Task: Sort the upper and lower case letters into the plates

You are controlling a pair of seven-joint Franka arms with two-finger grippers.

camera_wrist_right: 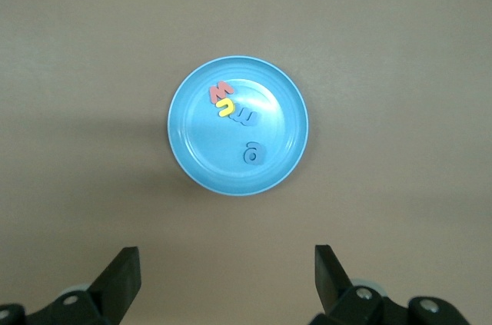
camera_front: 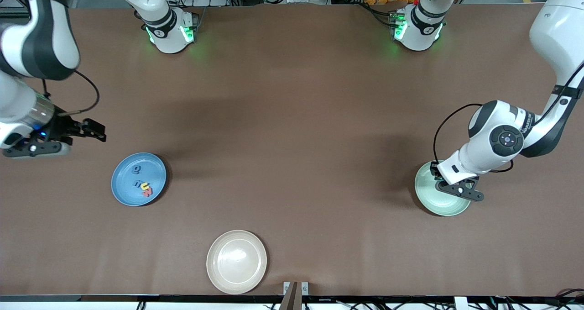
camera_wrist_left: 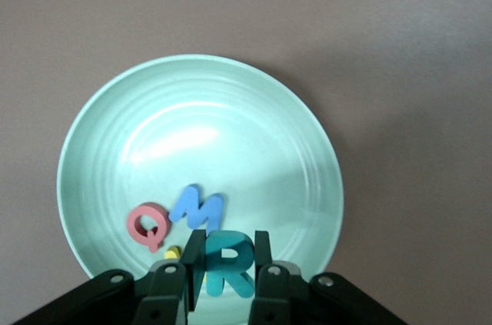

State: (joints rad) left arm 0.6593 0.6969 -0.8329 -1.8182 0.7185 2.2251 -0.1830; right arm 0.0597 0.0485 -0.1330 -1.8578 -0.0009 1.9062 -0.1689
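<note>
Brown counter (camera_front: 292,118) carries three round plates, and we see letters in two of them.
We find a red Q (camera_wrist_left: 147,224), a blue M (camera_wrist_left: 197,207), a teal R (camera_wrist_left: 227,262) and a yellow sliver (camera_wrist_left: 173,252) in the pale mint green plate (camera_front: 449,207) at the left arm's end; the left gripper (camera_wrist_left: 227,267) sits low over it, jaws slightly apart around the R. We find red, yellow and two blue lower-case letters (camera_wrist_right: 234,110) in the bright blue plate (camera_front: 132,193) at the right arm's end. We see the right gripper (camera_wrist_right: 227,275) moving near it, jaws wide apart. Nearest the front camera lies a beige cream plate (camera_front: 237,261).
</note>
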